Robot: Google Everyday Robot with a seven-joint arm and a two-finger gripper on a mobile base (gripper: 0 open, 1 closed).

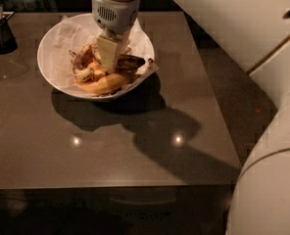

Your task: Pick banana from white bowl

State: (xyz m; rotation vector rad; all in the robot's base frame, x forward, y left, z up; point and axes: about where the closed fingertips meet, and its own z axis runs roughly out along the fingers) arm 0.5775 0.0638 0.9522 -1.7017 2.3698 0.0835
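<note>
The white bowl (54,45), lined with crumpled white paper, stands at the back left of the table. It holds several bananas. The dark brown-black banana (133,61) lies at the right side of the pile, and its dark end sticks out to the right of my gripper. Yellow-orange bananas (103,84) lie in front of it. My gripper (108,63) points straight down into the bowl. Its tip is among the bananas, right at the dark banana's left part. The gripper body hides the middle of the pile.
The bowl sits on a glossy brown table (135,151). A dark container (0,31) stands at the table's back left corner. My white arm and body (262,82) fill the right side of the view, beyond the table's right edge.
</note>
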